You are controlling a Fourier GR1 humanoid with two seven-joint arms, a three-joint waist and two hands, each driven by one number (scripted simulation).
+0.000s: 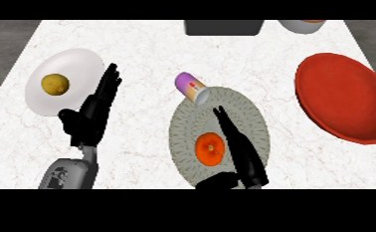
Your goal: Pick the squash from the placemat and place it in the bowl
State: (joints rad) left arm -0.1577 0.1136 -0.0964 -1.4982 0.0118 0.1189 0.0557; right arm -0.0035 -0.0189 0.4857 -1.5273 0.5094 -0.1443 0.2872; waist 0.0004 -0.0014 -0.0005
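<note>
**Right hand poised beside the squash, bowl waiting across the tabletop**

The orange squash sits on the round patterned placemat, just to the left of the robot's right hand. That hand lies over the mat with its fingers straight and nothing grasped. Whether they touch the squash cannot be told. From above the squash looks round, with no clear long axis to line up on. The red bowl stands well apart on the hand's other side, so the carry would likely run from left to right. The left hand rests open, fingers up, by a white plate far from the squash, leaving the right hand plainly nearer. A purple-capped container lies tipped at the mat's upper edge, near the fingertips.
</note>
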